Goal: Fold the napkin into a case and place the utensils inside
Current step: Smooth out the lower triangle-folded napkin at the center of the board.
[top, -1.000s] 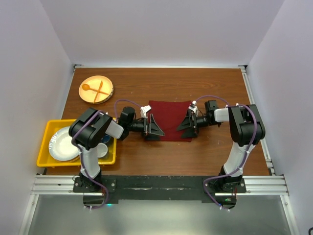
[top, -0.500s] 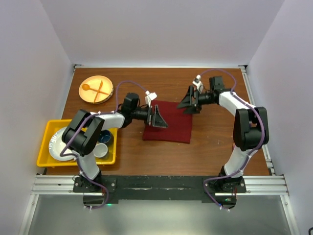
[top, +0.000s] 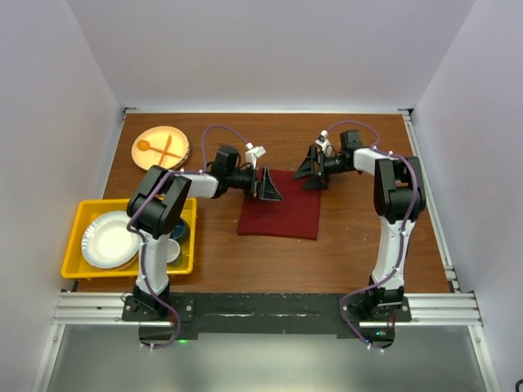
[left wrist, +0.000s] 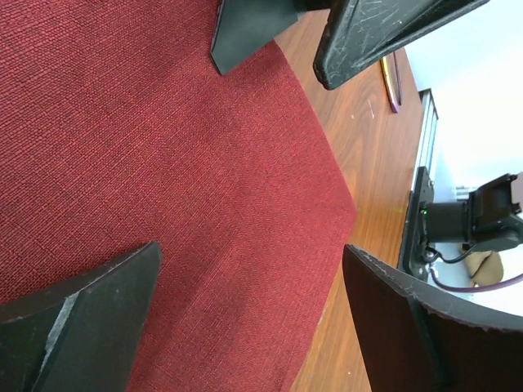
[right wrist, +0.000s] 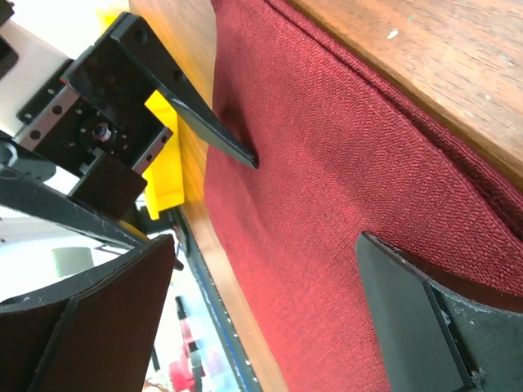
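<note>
The napkin (top: 279, 208) lies flat on the tabletop (top: 359, 237), its far corners just beneath the left gripper (top: 268, 186) and right gripper (top: 315, 170). Both are spread wide and pinch nothing. The folding step seems in hand. Next, each gripper likely needs to close on its corner and draw it nearward.

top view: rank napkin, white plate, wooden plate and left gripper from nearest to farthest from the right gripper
From the right gripper:
1. napkin, just below it
2. left gripper, at the napkin's far left corner
3. wooden plate, far left
4. white plate, in the yellow tray, near left
</note>
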`<state>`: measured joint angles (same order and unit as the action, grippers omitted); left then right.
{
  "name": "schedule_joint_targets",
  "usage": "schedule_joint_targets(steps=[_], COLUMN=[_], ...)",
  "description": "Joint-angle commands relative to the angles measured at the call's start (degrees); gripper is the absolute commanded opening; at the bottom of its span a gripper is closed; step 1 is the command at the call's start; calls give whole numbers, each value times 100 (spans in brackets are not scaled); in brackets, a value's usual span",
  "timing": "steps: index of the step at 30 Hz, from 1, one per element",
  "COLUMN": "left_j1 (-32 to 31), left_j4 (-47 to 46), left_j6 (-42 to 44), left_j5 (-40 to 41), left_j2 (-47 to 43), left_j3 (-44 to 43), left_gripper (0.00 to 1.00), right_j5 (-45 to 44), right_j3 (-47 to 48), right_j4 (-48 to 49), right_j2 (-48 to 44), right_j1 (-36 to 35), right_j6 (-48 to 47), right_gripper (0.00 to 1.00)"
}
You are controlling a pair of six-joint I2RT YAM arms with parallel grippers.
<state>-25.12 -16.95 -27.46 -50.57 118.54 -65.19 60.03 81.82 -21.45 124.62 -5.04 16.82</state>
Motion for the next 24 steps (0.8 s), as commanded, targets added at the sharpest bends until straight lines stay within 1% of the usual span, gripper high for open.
schedule_joint_targets(steps=[1,3,4,8,11,12,13,14,15,16,17,19,20,22,24], left_j1=[43,25,8,-150,-221,-212,-186,-177,-168,-151,-142,-90,-72,86,174], left_j4=[613,693,728,878,904,921,991,1096,1158,1220,1299,1605,1685,2324,2669], left_j6=[408,408,435,602,672,777,847,1022,1076,1111,1312,1593,1943,2322,3051], left_j5=[231,196,205,214,249,301,319,337,372,372,398,626,705,943,1039], left_j2=[29,-120,-199,-665,-1008,-1148,-1210,-1280,-1464,-1570,-1788,-1974,-2045,-2011,-1853], left_j3=[374,716,840,1577,1772,1738,1668,1441,1334,1255,1037,790,536,219,-230], left_gripper=[100,100,100,100,100,100,100,100,100,100,100,100,100,100,100], right_j5=[-264,-167,-158,-70,69,88,105,140,201,246,290,115,-60,-937,-1509], right_j3=[-16,-166,-219,-772,-852,-817,-599,-441,-221,277,534,1166,1265,1214,977], right_j4=[-236,-559,-684,-1175,-1675,-1852,-2063,-2552,-2809,-3081,-3571,-3900,-3928,-3718,-3200], right_j2=[238,265,256,-51,-262,-358,-394,-420,-421,-386,-368,-359,-411,-700,-999], right_j1=[3,-76,-111,-339,-384,-393,-375,-340,-305,-270,-174,-85,-15,29,56], right_j6=[-740,-977,-1266,-1873,-2349,-2454,-2777,-2946,-3252,-3386,-3491,-3537,-3441,-2959,-2458], right_gripper=[98,98,98,98,98,98,98,98,98,98,98,98,98,98,96])
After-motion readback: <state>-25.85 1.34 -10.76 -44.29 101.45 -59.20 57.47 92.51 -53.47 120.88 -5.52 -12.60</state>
